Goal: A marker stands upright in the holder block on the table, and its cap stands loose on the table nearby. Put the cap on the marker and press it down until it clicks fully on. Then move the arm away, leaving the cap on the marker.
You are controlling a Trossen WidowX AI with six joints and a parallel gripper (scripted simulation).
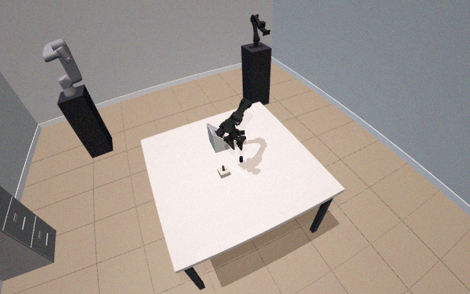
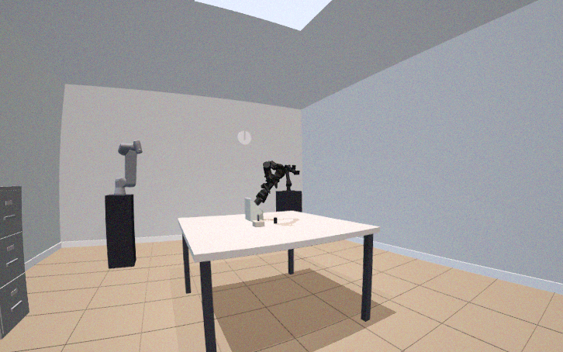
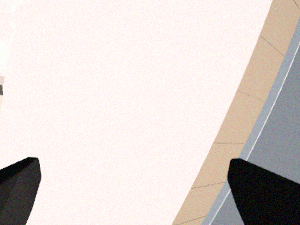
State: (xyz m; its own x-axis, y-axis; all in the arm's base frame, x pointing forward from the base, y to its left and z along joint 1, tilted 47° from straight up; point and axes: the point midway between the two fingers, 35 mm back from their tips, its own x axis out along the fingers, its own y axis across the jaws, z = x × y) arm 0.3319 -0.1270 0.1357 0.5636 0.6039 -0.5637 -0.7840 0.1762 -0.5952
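The holder block (image 1: 224, 173) (image 2: 258, 224) is small and cream, and sits on the white table (image 1: 263, 204) (image 2: 282, 241). The dark marker (image 1: 223, 168) (image 2: 258, 217) stands upright in it. The black cap (image 1: 241, 158) (image 2: 274, 220) stands loose on the table, to the right of the block in the top and exterior views. My gripper (image 1: 237, 148) (image 2: 257, 202) (image 3: 136, 169) is open, with nothing between its fingers. It hangs above the table, behind the cap and the block in the top view. A small dark piece at the left edge of the wrist view is too cut off to identify.
A pale grey-green angled panel (image 1: 213, 141) (image 2: 249, 209) stands on the table beside and behind my gripper. Two other arms stand on black pedestals (image 1: 256, 74) (image 1: 86, 121) beyond the table. The wrist view also shows a table edge and the floor.
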